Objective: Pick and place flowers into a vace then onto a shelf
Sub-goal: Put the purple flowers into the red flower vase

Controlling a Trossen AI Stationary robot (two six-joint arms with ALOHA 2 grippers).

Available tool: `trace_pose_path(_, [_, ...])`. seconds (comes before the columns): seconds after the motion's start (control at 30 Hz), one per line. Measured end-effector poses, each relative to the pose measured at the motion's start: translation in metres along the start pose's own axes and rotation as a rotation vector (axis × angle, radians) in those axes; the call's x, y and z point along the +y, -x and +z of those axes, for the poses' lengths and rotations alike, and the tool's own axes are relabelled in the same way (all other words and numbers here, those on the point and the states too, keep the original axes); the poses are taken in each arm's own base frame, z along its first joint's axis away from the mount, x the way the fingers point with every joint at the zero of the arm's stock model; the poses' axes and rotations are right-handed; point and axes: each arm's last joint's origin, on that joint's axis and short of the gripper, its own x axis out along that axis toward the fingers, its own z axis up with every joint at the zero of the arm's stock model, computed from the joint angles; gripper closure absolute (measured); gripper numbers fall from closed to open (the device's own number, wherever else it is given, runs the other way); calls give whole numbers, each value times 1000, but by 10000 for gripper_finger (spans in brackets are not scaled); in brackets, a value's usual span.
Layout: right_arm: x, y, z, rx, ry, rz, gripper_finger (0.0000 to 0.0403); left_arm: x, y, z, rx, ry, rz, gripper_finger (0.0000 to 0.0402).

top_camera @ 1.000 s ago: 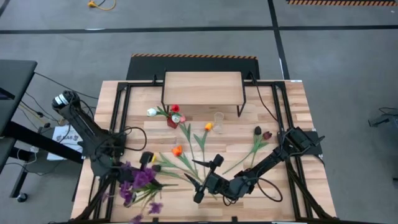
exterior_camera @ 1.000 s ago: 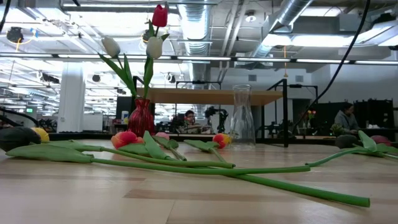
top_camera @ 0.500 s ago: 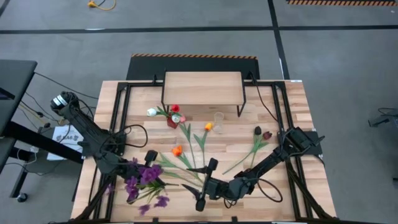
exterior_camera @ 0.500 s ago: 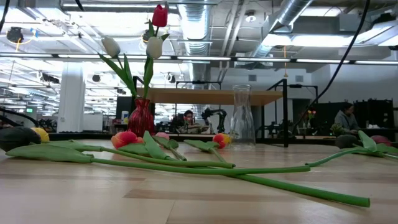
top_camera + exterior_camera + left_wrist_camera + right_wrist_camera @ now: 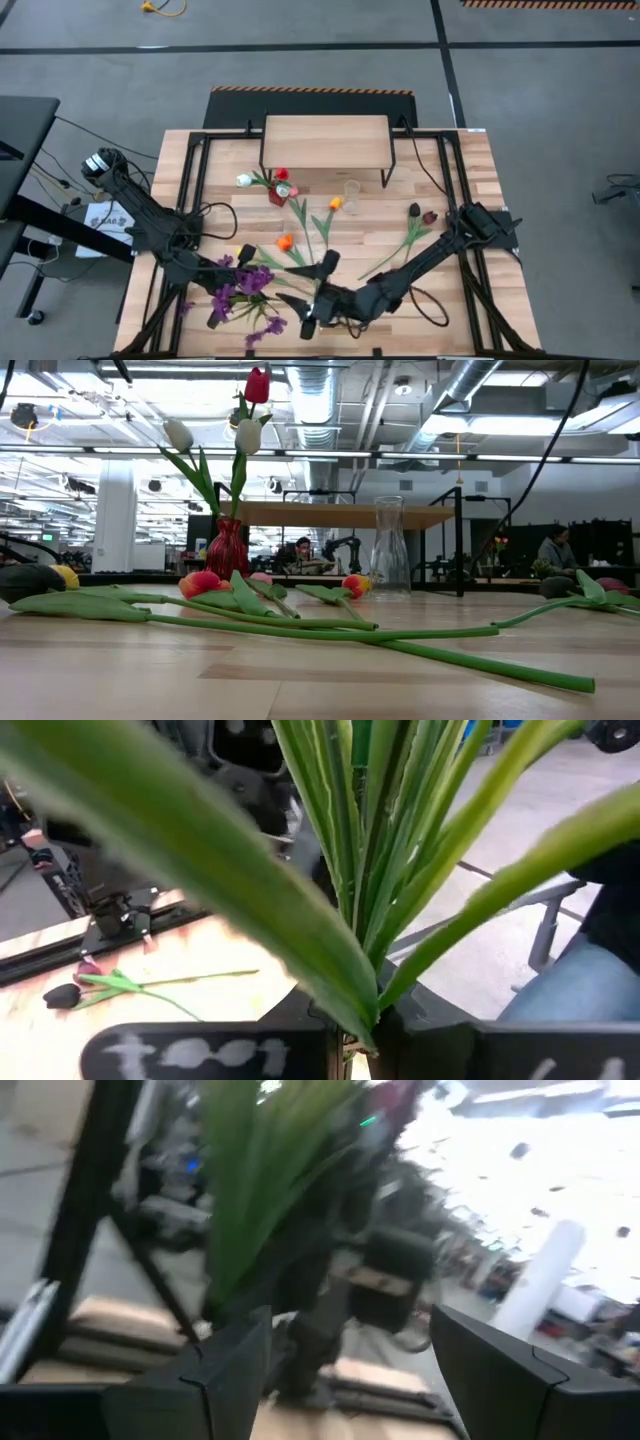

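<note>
Since earlier frame, purple sprigs carried rightward along lower left of tabletop, clamped in left gripper jaws. Right gripper, jaws wide, shifted left to lower centre. Risk: collision, stems knocked loose.

Left end effector grips purple sprigs beside the spread-fingered right end effector.

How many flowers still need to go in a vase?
Done: the red vase holds three tulips. In hand: the left pincer is shut on the purple sprigs, and the open right pincer is close beside them. Left: the clear vase is empty, about six tulips lie on the table, and the shelf has nothing on it.
</note>
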Motion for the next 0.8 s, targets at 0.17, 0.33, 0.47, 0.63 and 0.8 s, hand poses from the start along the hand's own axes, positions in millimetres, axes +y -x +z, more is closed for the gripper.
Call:
trace_pose_path(0.17, [3, -6, 2, 81, 3, 109, 138, 0, 0, -2, 21, 7, 11, 401])
trace_pose_path(0.33, [8, 0, 1, 112, 18, 114, 138, 9, -1, -11, 108, 11, 105, 401])
trace_pose_path(0.47, [16, 9, -2, 173, 108, 113, 138, 21, -4, -19, 185, 19, 122, 401])
trace_pose_path(0.63, [16, 16, -7, 247, 169, 221, 138, 48, -9, -28, 262, 52, 134, 401])
trace_pose_path(0.8, [10, 19, -14, 337, 185, 283, 138, 74, -5, -30, 293, 47, 225, 401])
